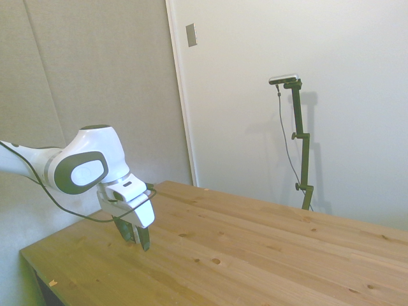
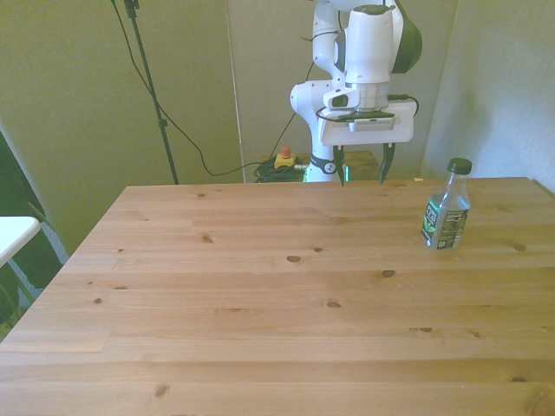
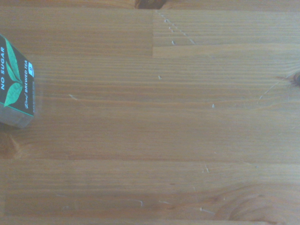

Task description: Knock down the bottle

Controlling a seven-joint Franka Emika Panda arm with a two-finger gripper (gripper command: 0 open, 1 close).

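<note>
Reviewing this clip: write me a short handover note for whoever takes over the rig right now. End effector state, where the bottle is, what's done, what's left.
End effector: open, empty, hanging above the table's far edge, fingers pointing down, touching nothing.
Bottle: standing upright near the front view's right edge, dark cap on, apart from the end effector and nearer the camera than it. The side view does not show it; the wrist view catches only part of its label, which reads NO SUGAR and BREWED TEA.
Done: nothing yet; the bottle is untouched.
Left: bring the end effector alongside the bottle and push it sideways until it tips over.
</note>
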